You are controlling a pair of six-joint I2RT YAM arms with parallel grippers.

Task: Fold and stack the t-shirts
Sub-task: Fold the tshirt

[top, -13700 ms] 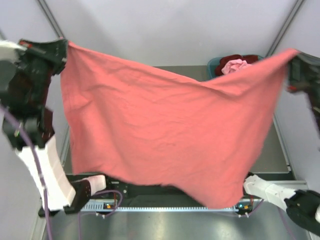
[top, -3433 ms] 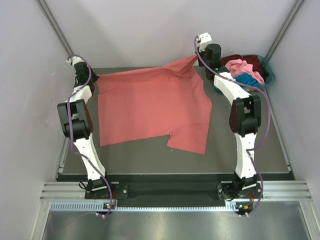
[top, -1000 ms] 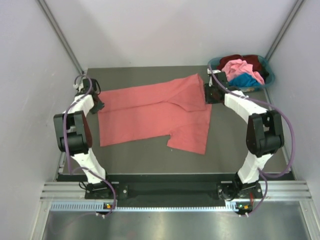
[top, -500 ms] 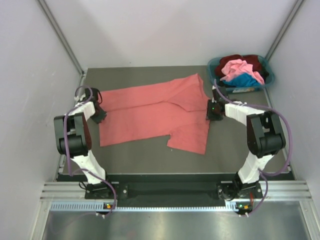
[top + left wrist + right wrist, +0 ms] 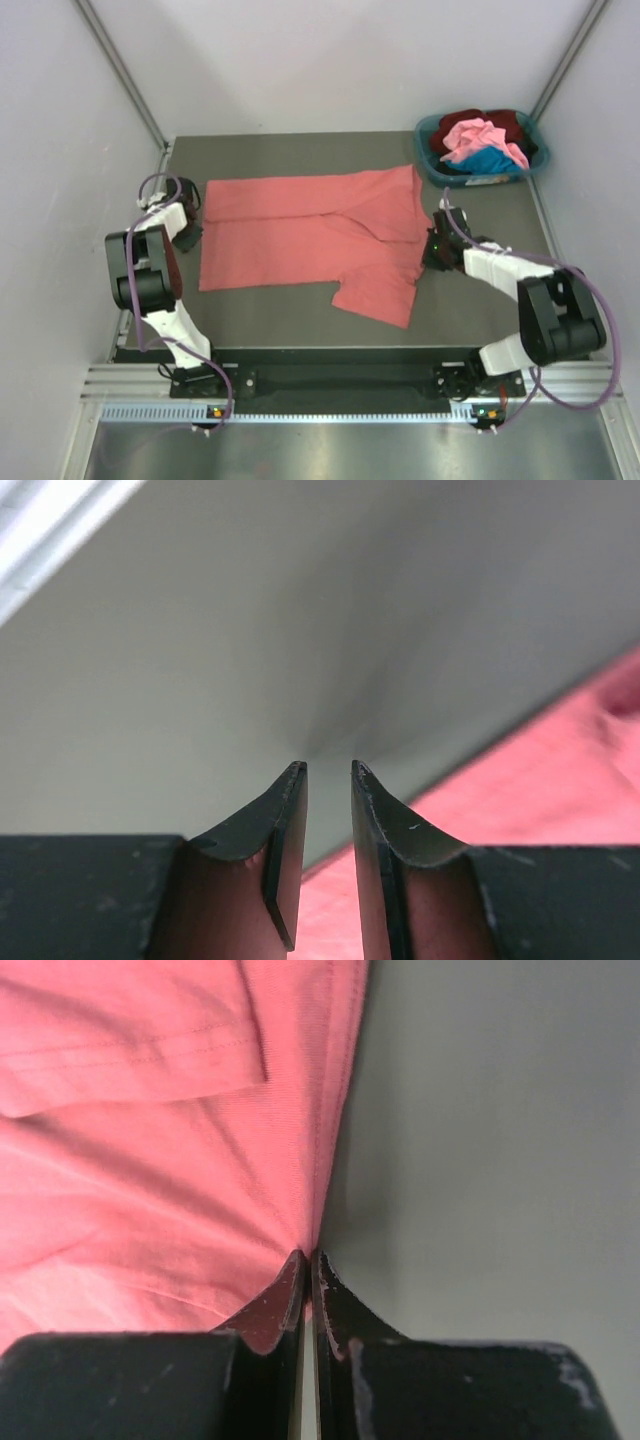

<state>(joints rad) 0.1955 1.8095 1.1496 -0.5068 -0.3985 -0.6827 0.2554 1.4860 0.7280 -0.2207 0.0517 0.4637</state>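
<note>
Salmon-red t-shirt [image 5: 300, 232]: one, flat, left of basket [image 5: 478, 179].
Basket t-shirts [image 5: 482, 142]: three.
Left tool [image 5: 328, 772]: slightly apart.
Right tool [image 5: 307, 1256]: pinching salmon-red t-shirt's edge.

The large t-shirt [image 5: 300, 225] is showing plain salmon-red. The basket [image 5: 470, 180] is looking teal, and in it a pink t-shirt [image 5: 472, 133], a dark maroon t-shirt [image 5: 508, 122] and a bright blue t-shirt [image 5: 487, 160] are lying. The table [image 5: 300, 320] is appearing dull grey.

Pale grey walls [image 5: 330, 60]; dark grey table [image 5: 300, 322]; aluminium rail [image 5: 350, 378] at near edge; even light.
</note>
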